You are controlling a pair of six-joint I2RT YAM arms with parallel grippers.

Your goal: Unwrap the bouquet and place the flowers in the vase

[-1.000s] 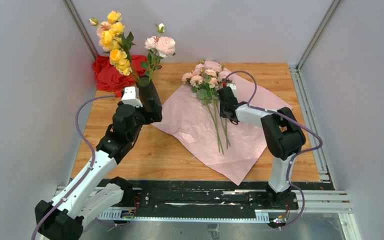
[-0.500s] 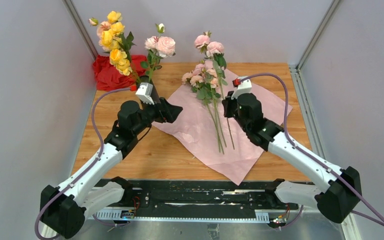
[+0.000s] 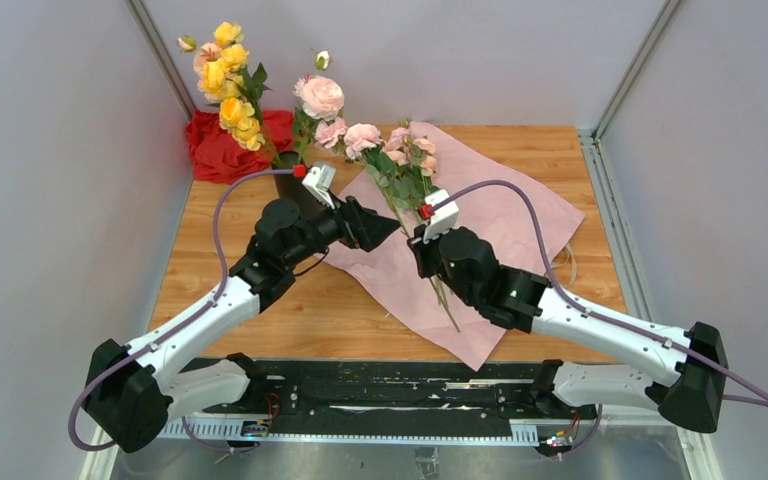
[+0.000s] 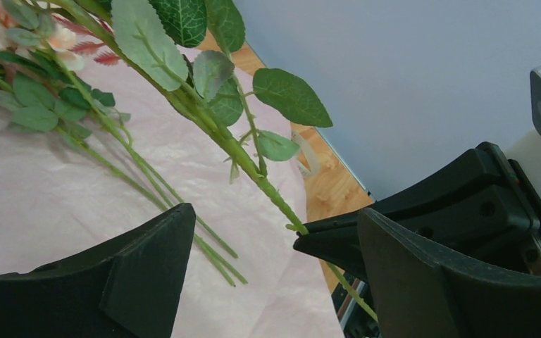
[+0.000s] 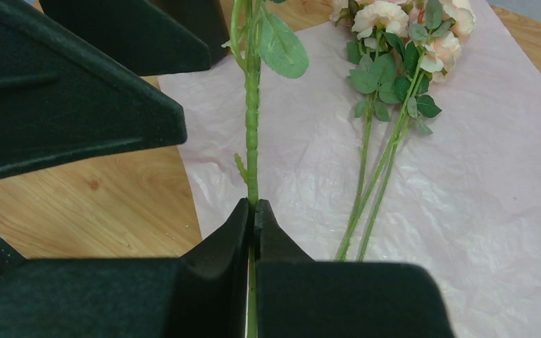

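left pincer (image 4: 275,236) spread | leafy stem (image 4: 215,132) crossing ahead of gap | right pincer (image 4: 301,243) pinching it

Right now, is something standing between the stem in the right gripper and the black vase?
Yes. The open left gripper lies between the stem, pinched in the right gripper, and the vase, its fingers just short of the stem. Tall yellow and pink roses also crowd the vase's mouth.

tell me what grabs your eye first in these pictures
The right pincer is shut on a long green rose stem at mid-table, with the open left pincer right beside it. Under them lies a spread sheet of pale pink paper with a bunch of small pink roses; tall yellow roses stand at the back left.
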